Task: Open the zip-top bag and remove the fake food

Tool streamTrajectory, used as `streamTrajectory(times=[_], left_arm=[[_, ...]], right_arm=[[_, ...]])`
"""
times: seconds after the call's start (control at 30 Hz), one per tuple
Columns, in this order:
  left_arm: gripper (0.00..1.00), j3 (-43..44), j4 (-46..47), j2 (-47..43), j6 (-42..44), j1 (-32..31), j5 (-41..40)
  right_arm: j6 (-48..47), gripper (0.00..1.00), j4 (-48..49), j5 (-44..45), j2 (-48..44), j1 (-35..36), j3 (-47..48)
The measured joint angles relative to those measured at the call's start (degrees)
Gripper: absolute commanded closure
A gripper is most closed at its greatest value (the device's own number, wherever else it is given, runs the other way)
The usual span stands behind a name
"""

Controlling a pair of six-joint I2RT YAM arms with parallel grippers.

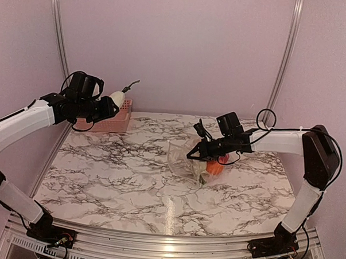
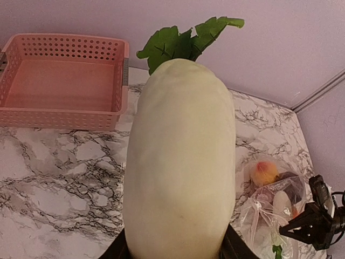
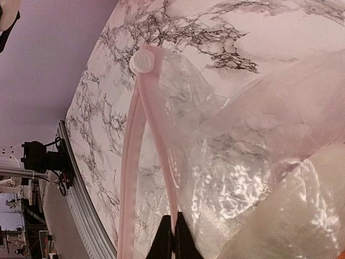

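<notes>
Pinching the stiff zip strip point(image 3: 153, 91), the right gripper point(image 3: 173, 234) steadies the limp zip-top bag point(image 3: 237, 178) — left gripper point(image 1: 109, 106) clamps a radish point(image 2: 180, 162).

Premises present as a robotics laboratory test cell. A marble-patterned table point(image 1: 119, 179) is enclosed behind and at both sides by plain lilac panels point(image 1: 177, 43) set in aluminium posts point(image 1: 57, 38). Two arm bases point(image 1: 48, 232) are mounted on an aluminium rail point(image 1: 162, 244) along the table's near edge.
</notes>
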Motion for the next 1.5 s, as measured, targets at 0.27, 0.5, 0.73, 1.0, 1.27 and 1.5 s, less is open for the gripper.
streamTrajectory(times=[0.27, 0.5, 0.73, 1.0, 1.27, 1.5], left_arm=[[0.88, 11.98, -0.59, 14.4, -9.57, 14.38, 3.63], [0.83, 19.06, -1.95, 25.27, -18.25, 21.75, 2.86], [0.82, 29.05, -2.84, 37.48, -24.35, 22.97, 3.78], [0.67, 41.24, -2.93, 49.57, -28.72, 23.76, 4.5], [0.42, 47.19, -0.39, 57.4, -28.63, 24.63, 9.55], [0.14, 46.45, 4.09, 56.74, -22.49, 24.65, 12.63]], right_arm=[[0.61, 1.0, 0.15, 0.07, -0.2, -0.04, 0.04], [0.2, 1.0, -1.05, 1.09, -0.26, -0.04, 0.72], [-0.04, 1.0, -1.84, 2.36, -0.28, -0.07, 0.96], [-0.28, 1.0, -3.13, 3.63, -0.28, -0.07, 3.89], [-0.26, 1.0, -3.78, 4.15, -0.2, -0.07, 5.55], [-0.24, 1.0, -3.89, 4.04, 0.7, -0.07, 6.51]])
